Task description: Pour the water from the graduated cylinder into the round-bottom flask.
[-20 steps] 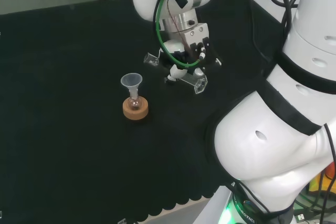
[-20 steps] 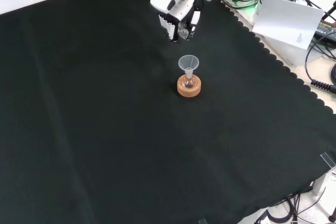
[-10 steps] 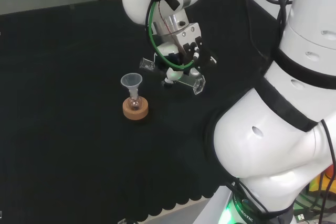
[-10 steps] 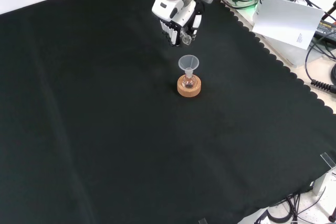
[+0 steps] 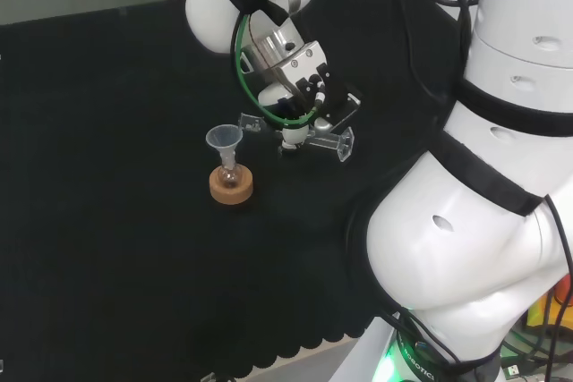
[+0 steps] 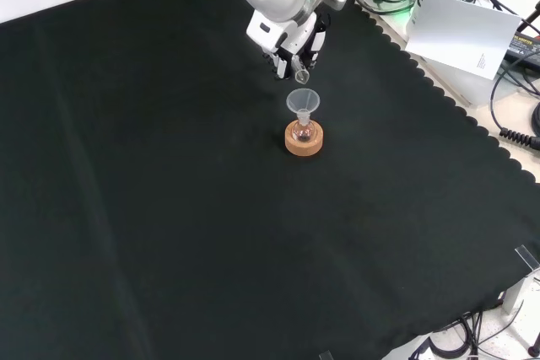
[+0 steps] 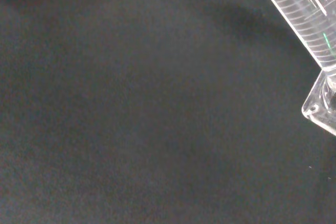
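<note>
While robot hand [image 5: 300,100] clasps tipped graduated cylinder [image 5: 304,139], mouth nears funnel [image 5: 225,140] rim.

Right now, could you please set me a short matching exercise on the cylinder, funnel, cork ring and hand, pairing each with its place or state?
Things:
1. cylinder
2. funnel
3. cork ring
4. hand

States:
A. lies on the cloth under the flask
B. curled round the cylinder
C. tipped nearly level in the air, mouth toward the funnel
D. stands upright in the flask's neck

Pairs: 1-C, 2-D, 3-A, 4-B
</note>
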`<action>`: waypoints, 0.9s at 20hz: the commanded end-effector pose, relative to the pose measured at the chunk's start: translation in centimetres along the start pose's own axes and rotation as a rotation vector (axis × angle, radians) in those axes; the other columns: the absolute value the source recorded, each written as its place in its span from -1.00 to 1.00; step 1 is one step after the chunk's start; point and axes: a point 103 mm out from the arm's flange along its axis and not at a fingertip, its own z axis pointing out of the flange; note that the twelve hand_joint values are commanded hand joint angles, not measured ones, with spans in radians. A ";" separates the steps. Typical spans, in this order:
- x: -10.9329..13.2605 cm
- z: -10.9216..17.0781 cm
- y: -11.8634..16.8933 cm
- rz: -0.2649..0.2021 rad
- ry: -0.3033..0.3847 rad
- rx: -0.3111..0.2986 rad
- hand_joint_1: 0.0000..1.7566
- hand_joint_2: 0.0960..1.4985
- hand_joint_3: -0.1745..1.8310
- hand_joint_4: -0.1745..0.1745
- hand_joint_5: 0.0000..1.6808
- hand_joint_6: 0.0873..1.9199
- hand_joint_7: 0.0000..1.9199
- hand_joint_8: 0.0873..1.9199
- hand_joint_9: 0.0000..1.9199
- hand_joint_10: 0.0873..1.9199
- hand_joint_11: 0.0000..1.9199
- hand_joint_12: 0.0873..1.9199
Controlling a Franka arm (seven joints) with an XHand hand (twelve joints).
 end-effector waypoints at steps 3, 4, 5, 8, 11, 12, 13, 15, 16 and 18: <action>-0.1 -0.8 -0.4 0.021 -0.057 0.006 0.29 0.44 -0.84 -0.55 0.22 -0.05 0.37 -0.80 0.51 -1.00 0.34 -0.29; -0.1 -1.0 -0.4 0.023 -0.063 0.007 0.29 0.44 -0.84 -0.55 0.22 -0.05 0.37 -0.80 0.51 -1.00 0.34 -0.29; -0.1 -1.1 -0.4 0.025 -0.070 0.009 0.29 0.44 -0.84 -0.55 0.22 -0.05 0.37 -0.80 0.51 -1.00 0.34 -0.29; 0.1 -1.4 -0.5 0.031 -0.084 0.016 0.29 0.44 -0.84 -0.55 0.22 -0.05 0.37 -0.80 0.51 -1.00 0.34 -0.29; 0.3 -1.7 -0.4 0.042 -0.110 0.022 0.29 0.44 -0.84 -0.55 0.22 -0.05 0.37 -0.80 0.51 -1.00 0.34 -0.29; 0.3 -1.8 -0.4 0.044 -0.115 0.025 0.29 0.44 -0.84 -0.55 0.22 -0.05 0.38 -0.80 0.51 -1.00 0.34 -0.29; 0.4 -1.9 -0.4 0.046 -0.118 0.029 0.29 0.44 -0.84 -0.55 0.22 -0.05 0.38 -0.81 0.51 -1.00 0.34 -0.29; 0.4 -2.0 -0.4 0.050 -0.126 0.037 0.29 0.44 -0.84 -0.55 0.22 -0.05 0.38 -0.81 0.51 -1.00 0.35 -0.29; 0.5 -2.1 -0.4 0.053 -0.130 0.041 0.29 0.44 -0.84 -0.55 0.22 -0.05 0.38 -0.81 0.51 -1.00 0.35 -0.29; 0.5 -2.2 -0.4 0.058 -0.135 0.040 0.29 0.44 -0.84 -0.55 0.22 -0.05 0.38 -0.81 0.51 -1.00 0.35 -0.30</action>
